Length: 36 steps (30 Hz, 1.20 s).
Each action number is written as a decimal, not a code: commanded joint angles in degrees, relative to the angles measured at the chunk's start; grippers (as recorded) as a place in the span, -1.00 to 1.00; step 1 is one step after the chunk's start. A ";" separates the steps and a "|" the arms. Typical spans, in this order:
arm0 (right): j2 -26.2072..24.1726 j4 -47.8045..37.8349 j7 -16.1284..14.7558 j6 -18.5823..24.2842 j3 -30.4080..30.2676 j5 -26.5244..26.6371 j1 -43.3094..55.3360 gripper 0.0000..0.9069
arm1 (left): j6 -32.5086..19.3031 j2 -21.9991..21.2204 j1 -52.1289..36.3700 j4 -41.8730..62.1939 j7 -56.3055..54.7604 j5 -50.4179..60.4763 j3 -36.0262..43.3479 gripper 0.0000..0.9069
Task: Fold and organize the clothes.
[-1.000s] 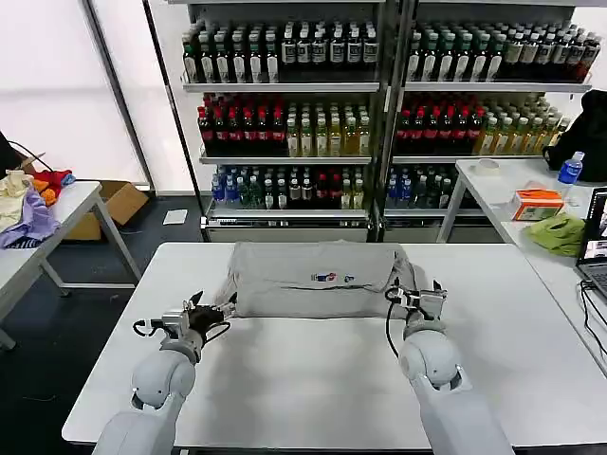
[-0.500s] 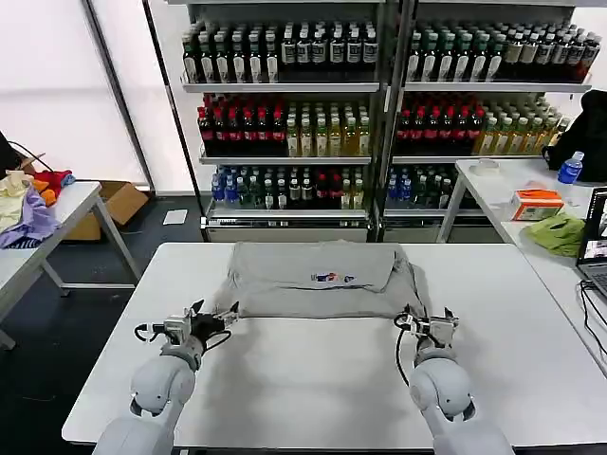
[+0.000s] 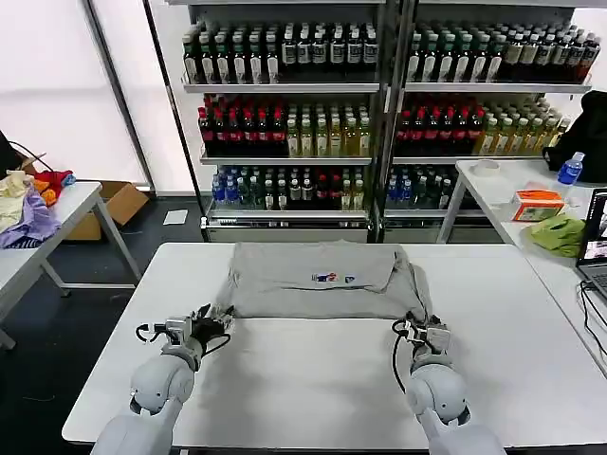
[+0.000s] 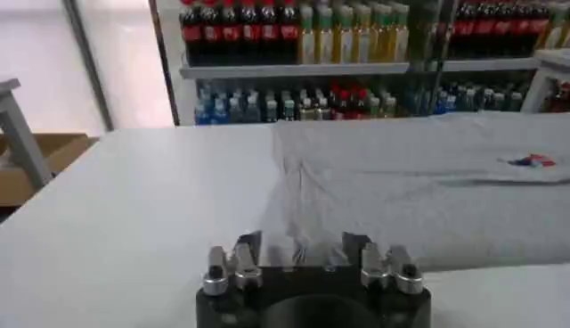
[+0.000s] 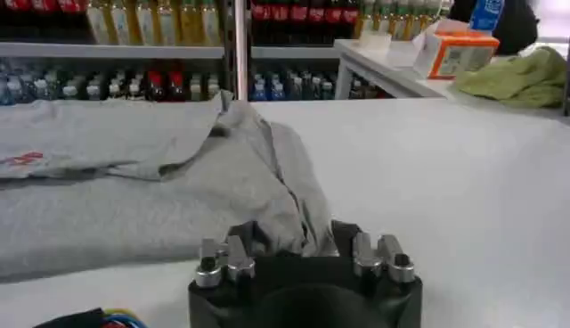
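From the head view, a light grey shirt (image 3: pixel 318 281) lies partly folded on the far half of the white counter (image 3: pixel 313 379), its small multicolour chest print (image 3: pixel 332 278) facing up near the middle. The left pincer (image 3: pixel 214 320) sits at the shirt's near left corner, low over the counter, right at the hem. The right pincer (image 3: pixel 424 329) sits at the near right corner, where a bunched sleeve trails down toward it. Behind the counter stand shelves of bottles (image 3: pixel 379 114).

In the left wrist view, the left pincer (image 4: pixel 301 242) has its two fingers (image 4: pixel 248 243) spread, with the shirt's (image 4: pixel 419 187) near hem lying between and just beyond them; I cannot tell whether the cloth is touched. The print (image 4: pixel 532 161) shows farther off on the flat grey cloth, and the counter (image 4: pixel 125 214) is bare to the side.

In the right wrist view, the right pincer (image 5: pixel 298 233) is spread too, and a rumpled fold of the shirt (image 5: pixel 160 187) runs right down between its fingers (image 5: pixel 244 236). Whether the fingers press the fold cannot be told. Beyond, on another counter, rest an orange box (image 5: pixel 452 52) and a lime-green cloth (image 5: pixel 525 76).
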 commanded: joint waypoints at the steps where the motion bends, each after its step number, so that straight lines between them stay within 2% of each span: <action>1: 0.19 -1.34 -0.17 -0.36 -0.10 0.48 -0.68 -1.00 | 0.37 0.20 0.51 1.26 0.12 0.48 1.29 -0.96; 12: -0.64 3.85 -0.41 -0.39 -0.14 0.12 -2.60 -1.00 | 0.00 0.63 2.54 -2.90 0.69 1.35 0.96 -0.98; 21: -0.59 10.04 1.06 -0.46 -0.41 0.12 -4.59 -1.00 | 0.22 1.27 5.65 -9.41 0.88 1.24 -0.52 -0.98; 30: -2.23 21.70 3.01 -0.54 -0.37 -0.77 -10.59 -1.00 | 0.73 4.72 14.12 -19.44 0.39 -0.27 -2.93 -0.98; 36: -3.19 27.53 2.90 -0.42 0.12 -3.39 -19.89 -1.00 | 0.69 5.61 22.57 -26.92 -0.74 -0.42 -4.36 -0.98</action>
